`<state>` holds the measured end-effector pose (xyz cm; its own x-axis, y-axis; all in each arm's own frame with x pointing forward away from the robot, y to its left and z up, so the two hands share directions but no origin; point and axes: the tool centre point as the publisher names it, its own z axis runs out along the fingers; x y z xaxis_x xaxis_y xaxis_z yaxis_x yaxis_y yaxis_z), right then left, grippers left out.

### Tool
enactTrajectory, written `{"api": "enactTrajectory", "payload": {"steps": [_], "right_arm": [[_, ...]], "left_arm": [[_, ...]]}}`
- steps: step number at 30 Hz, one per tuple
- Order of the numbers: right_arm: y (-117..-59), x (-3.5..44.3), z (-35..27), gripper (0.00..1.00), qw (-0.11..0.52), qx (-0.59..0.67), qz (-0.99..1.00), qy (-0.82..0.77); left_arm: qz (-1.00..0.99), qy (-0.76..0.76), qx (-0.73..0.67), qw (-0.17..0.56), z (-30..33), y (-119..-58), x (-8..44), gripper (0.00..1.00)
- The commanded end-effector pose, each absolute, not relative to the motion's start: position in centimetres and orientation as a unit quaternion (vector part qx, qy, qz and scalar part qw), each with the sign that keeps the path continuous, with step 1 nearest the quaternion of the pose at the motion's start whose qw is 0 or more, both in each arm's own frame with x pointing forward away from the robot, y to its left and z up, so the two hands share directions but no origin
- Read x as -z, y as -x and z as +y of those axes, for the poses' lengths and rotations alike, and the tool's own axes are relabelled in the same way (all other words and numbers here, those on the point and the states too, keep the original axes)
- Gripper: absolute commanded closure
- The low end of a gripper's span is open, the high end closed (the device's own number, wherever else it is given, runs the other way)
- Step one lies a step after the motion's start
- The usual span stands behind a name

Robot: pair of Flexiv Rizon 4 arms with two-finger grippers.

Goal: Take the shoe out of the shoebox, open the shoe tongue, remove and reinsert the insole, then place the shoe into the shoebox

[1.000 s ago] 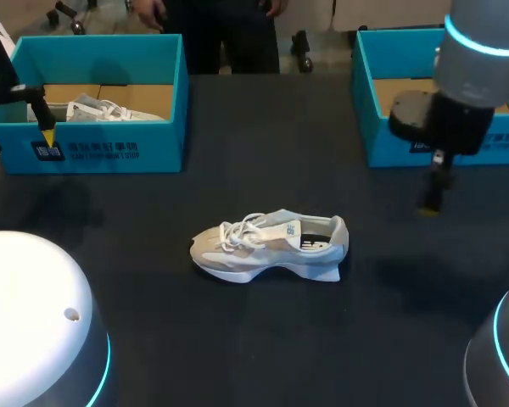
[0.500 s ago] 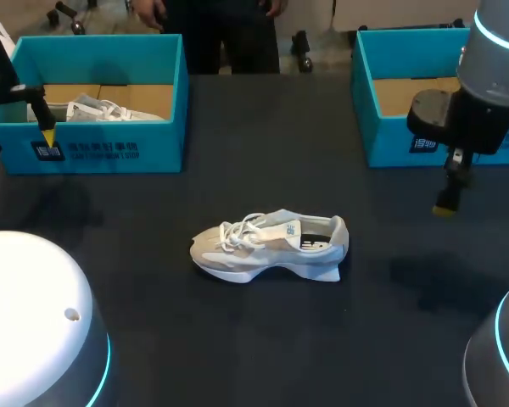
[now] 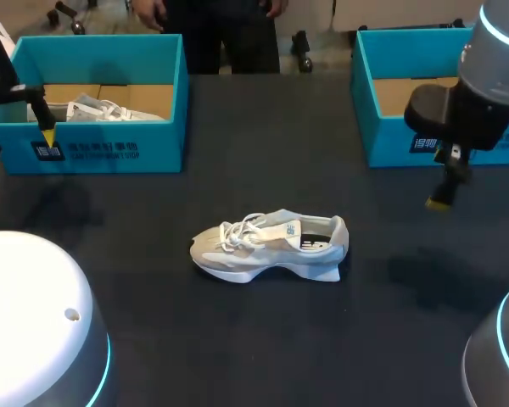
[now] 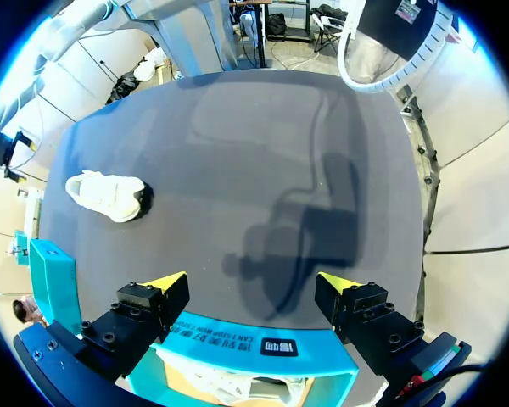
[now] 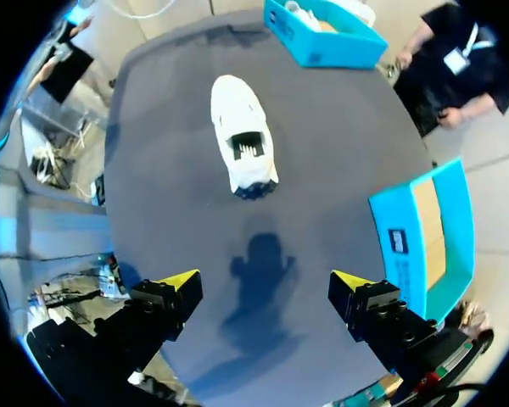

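A white and beige shoe (image 3: 270, 246) lies on its sole in the middle of the dark table, toe to the left, laces loose. It also shows ahead of both wrist cameras as the shoe (image 4: 106, 195) and the shoe (image 5: 244, 144). My left gripper (image 3: 17, 142) hangs open over the front wall of the left teal shoebox (image 3: 110, 148), nothing between its fingers (image 4: 165, 281). My right gripper (image 3: 439, 200) hovers open to the right of the shoe, in front of the right teal shoebox (image 3: 390, 140), and holds nothing.
A second white shoe (image 3: 102, 110) lies inside the left shoebox. The right shoebox (image 5: 399, 229) shows only its cardboard floor. A person stands beyond the table's far edge without reaching over it.
My right arm has shifted to the right, farther from the shoe. The left arm and the shoe have not moved.
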<state>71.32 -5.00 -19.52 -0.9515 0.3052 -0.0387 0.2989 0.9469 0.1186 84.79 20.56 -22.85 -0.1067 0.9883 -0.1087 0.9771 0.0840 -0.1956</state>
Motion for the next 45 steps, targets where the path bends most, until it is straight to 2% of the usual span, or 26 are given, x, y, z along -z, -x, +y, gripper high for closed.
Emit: {"api": "enactTrajectory", "payload": {"steps": [1, 27, 45], "right_arm": [[-70.9, 21.5, -6.7, 0.0, 0.051, -0.14, 0.983, -0.104], [-70.0, 27.0, -9.0, 0.0, 0.094, -0.287, 0.953, -0.025], [-72.2, 31.6, -8.9, 0.0, 0.076, -0.376, 0.924, 0.011]], "left_arm": [[-0.736, 0.668, -0.109, 0.026, 20.6, -84.8, 22.8, 0.0], [-0.736, 0.668, -0.109, 0.026, 20.6, -84.8, 22.8, 0.0], [-0.736, 0.668, -0.109, 0.026, 20.6, -84.8, 22.8, 0.0]]}}
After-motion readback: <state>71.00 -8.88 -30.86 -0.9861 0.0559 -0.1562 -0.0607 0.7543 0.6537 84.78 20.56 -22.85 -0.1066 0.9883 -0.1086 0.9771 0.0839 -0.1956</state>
